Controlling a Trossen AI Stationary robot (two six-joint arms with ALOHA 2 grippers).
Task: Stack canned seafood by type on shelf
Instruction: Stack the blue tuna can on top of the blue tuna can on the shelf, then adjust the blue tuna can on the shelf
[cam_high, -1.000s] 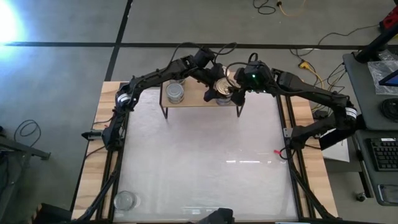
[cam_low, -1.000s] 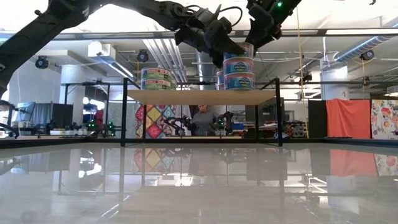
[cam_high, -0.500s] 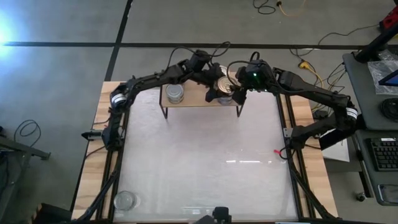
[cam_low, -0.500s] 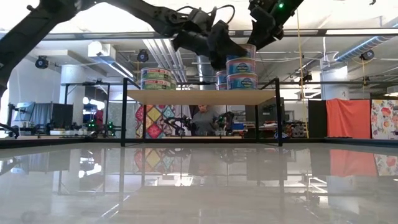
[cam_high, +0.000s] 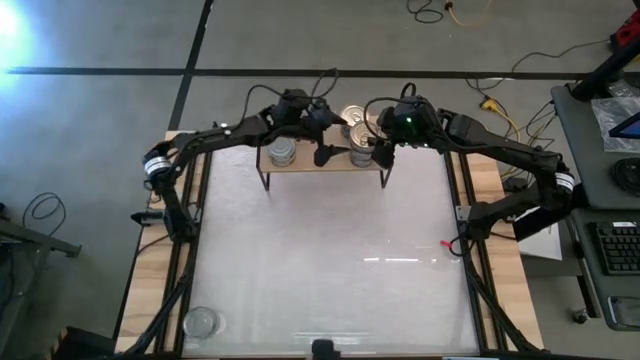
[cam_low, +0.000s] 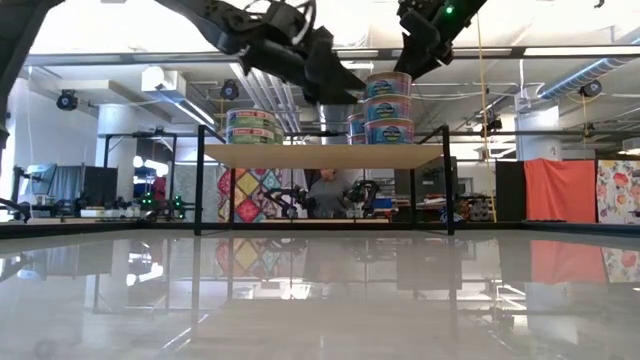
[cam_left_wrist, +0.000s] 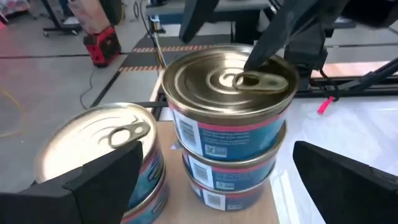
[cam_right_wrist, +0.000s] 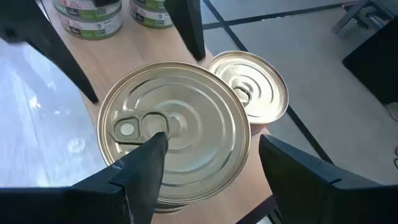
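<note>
Left tool hangs spread and empty beside a three-high stack of gold-topped tins on the wooden shelf. Right tool, spread and empty, hovers above that stack's top; a nudge from either could topple it.

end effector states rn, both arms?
Left end effector: open, empty, facing the three-can stack on the shelf.
Right end effector: open, empty, above that stack.
</note>
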